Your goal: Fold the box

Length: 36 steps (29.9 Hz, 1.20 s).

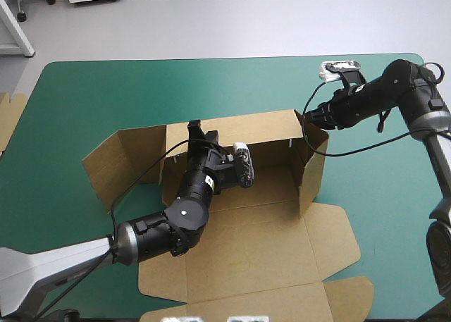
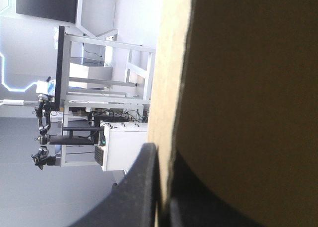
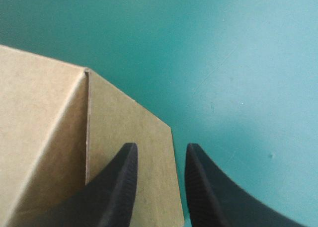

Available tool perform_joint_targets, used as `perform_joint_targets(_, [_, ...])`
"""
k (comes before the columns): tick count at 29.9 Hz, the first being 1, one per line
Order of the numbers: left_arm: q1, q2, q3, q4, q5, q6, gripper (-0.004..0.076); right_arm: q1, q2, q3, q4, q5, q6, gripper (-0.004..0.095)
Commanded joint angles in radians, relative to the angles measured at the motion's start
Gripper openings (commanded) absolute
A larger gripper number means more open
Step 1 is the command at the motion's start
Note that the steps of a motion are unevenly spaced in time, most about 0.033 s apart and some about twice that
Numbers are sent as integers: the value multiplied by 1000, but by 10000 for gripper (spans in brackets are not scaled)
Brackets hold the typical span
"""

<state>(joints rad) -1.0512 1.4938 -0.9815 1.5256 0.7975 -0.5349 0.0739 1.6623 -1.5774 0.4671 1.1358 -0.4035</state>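
Observation:
The brown box (image 1: 261,244) lies partly formed in the middle of the teal-green table. Its back wall and right wall stand up, while the left flap (image 1: 116,160) leans outward. My left gripper (image 1: 199,133) reaches over the back wall's top edge. In the left wrist view the left gripper (image 2: 166,187) is shut on the board (image 2: 248,88), one finger on each side. My right gripper (image 1: 310,118) sits at the box's rear right corner. In the right wrist view the right gripper (image 3: 160,147) is open a little, straddling the edge of the corner flap (image 3: 129,127).
More brown board (image 1: 8,118) shows at the table's left edge. The box's flat lid panel and tabs (image 1: 338,294) reach almost to the table's front edge. Bare teal-green cover (image 1: 380,195) lies right of the box and behind it.

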Motion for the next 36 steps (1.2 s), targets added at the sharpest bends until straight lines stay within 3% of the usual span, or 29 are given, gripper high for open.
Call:
perform_joint_targets(1, [-9, -34, -1, 66, 1, -41, -10, -2, -74, 37, 50, -38, -32, 304])
perform_joint_targets(20, [-9, -34, 3, 95, 27, -72, -10, -2, -278, 257, 64, -91, -133, 300])
perform_joint_targets(25, [-9, -34, 3, 97, 27, -89, -10, -2, -280, 259, 101, -25, -186, 321])
perform_joint_targets(31, [-9, -34, 3, 110, 25, -97, -10, -2, -278, 259, 187, -38, -297, 498])
perform_joint_targets(36, [-9, -34, 3, 116, 18, -99, -10, -2, -278, 259, 194, -38, -304, 508])
